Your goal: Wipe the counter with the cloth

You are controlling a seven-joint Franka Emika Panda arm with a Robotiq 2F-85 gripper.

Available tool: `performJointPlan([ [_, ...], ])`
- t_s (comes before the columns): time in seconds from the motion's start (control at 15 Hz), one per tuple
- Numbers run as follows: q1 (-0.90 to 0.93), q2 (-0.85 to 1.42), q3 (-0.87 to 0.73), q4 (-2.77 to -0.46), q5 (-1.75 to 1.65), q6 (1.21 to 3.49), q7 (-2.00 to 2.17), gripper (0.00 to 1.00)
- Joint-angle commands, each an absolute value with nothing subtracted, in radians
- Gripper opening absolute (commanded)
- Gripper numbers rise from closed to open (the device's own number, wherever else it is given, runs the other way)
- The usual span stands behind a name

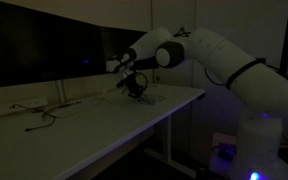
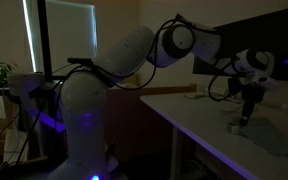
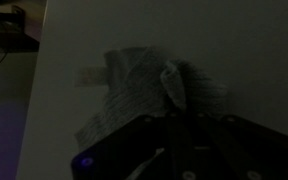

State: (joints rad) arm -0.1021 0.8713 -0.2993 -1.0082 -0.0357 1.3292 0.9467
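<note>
The scene is very dim. The cloth [image 3: 134, 85] is a pale wrinkled rag lying on the white counter [image 3: 244, 50], with one fold drawn up into a peak at my jaws. My gripper [image 3: 176, 108] comes in from the bottom of the wrist view and is shut on that fold; its fingertips are lost in shadow. In both exterior views the gripper [image 1: 136, 90] [image 2: 246, 116] points down at the counter [image 1: 84, 128] [image 2: 209, 120] with the cloth [image 1: 147, 99] [image 2: 271, 132] spread beneath it.
A dark monitor stands along the back of the counter and shows behind the arm. Thin cables [image 1: 44, 115] trail over the counter's other half. A small pale strip [image 3: 88, 75] lies beside the cloth. The counter's edge [image 3: 39, 90] runs close by.
</note>
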Motion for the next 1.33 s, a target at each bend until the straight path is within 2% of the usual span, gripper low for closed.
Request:
performJointPlan([
  [0.0, -0.053, 0.74, -0.286, -1.243, -0.055, 1.394, 0.898, 0.07],
  [1.27, 0.037, 0.172, -0.087, -2.038, 0.004, 1.86, 0.922, 0.07],
])
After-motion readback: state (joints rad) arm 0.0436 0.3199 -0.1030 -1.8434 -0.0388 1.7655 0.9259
